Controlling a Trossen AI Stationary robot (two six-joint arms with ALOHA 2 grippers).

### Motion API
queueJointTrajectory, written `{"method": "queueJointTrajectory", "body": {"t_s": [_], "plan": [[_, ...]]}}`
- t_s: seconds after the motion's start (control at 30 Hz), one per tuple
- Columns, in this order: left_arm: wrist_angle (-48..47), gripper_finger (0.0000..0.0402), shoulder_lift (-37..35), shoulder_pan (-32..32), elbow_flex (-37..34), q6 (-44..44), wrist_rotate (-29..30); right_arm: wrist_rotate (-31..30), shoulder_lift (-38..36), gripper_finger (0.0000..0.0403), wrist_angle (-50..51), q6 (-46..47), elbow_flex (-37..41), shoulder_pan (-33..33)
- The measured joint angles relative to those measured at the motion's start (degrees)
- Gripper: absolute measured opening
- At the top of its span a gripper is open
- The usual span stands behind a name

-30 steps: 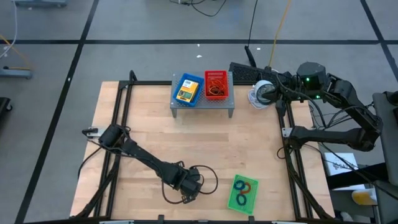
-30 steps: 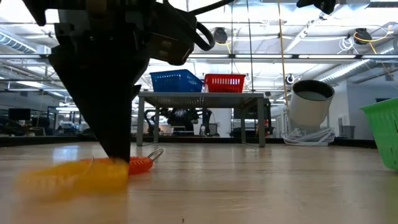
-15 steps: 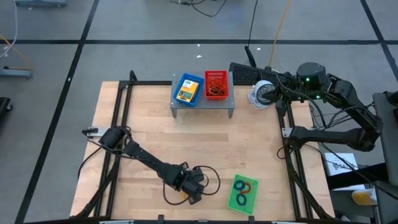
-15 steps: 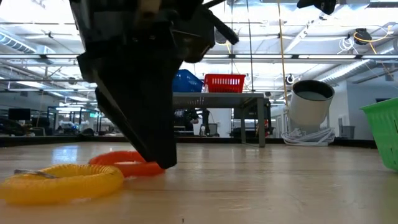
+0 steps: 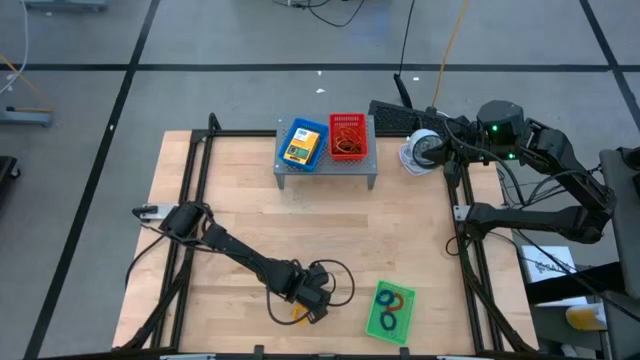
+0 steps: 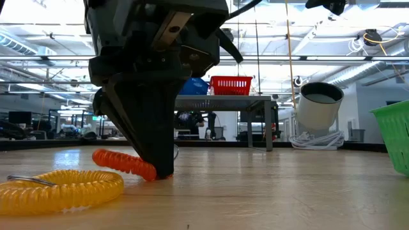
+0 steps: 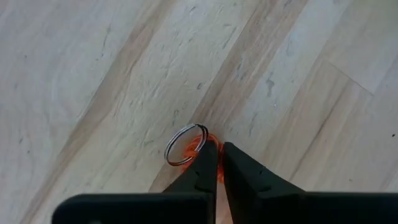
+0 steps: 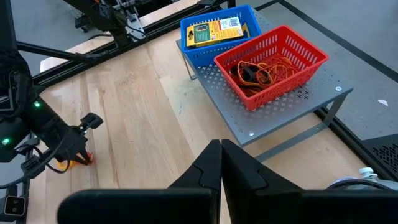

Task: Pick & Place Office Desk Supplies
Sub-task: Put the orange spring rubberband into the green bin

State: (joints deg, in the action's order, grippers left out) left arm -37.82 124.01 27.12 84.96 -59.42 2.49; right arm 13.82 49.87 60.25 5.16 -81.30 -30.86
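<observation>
My left gripper (image 5: 312,306) stands near the table's front edge, left of the green mesh tray (image 5: 390,311) that holds coloured rings. It points down and is shut on an orange coil (image 6: 124,163) that bears a metal ring (image 7: 185,144). A yellow coil (image 6: 64,188) lies flat on the table close by. On the grey shelf (image 5: 325,168) at the far side stand a blue tray (image 5: 302,143) with a crayon box and a red tray (image 5: 348,135) with orange cords. My right gripper (image 8: 221,152) waits shut, high over the far right corner. My left gripper pinches the orange coil's ring end (image 7: 213,144) between its two fingertips (image 6: 160,171). The fingers come from above, pointing down. The pinched end sits at the table top, and the rest of the coil (image 6: 105,156) slants up away from the fingers.
A round white-and-grey device (image 5: 420,150) with a coiled cable sits at the far right corner. Black frame rails (image 5: 190,200) run along the table's left and right sides. Bare wood lies between the shelf and the left gripper.
My left gripper has sunk to the table, shifted a little toward the right edge, rolled about its own axis and shut on the orange coil. The coil lay flat before; its free end now sticks up while the pinched end stays at the table.
</observation>
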Motion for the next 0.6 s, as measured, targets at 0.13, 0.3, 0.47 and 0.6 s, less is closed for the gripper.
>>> {"method": "queueJointTrajectory", "body": {"t_s": [0.13,0.3,0.47,0.6], "plan": [[-0.4,0.0009,0.2,-0.9,2.1,-0.7,-0.5,0.0,0.0,0.0,0.0,0.0,0.0,0.0],[-1.4,0.0009,0.6,-2.2,7.6,2.0,0.8,-0.2,0.0,0.0,0.0,-0.1,0.0,0.0],[-2.1,0.0008,0.1,-3.6,14.6,5.1,2.4,-2.1,-0.5,0.0,-0.2,-1.4,0.0,0.0],[-3.1,0.0007,0.2,-4.2,19.4,7.6,3.2,-7.5,-2.0,0.0,-0.2,-1.6,0.0,0.0]]}}
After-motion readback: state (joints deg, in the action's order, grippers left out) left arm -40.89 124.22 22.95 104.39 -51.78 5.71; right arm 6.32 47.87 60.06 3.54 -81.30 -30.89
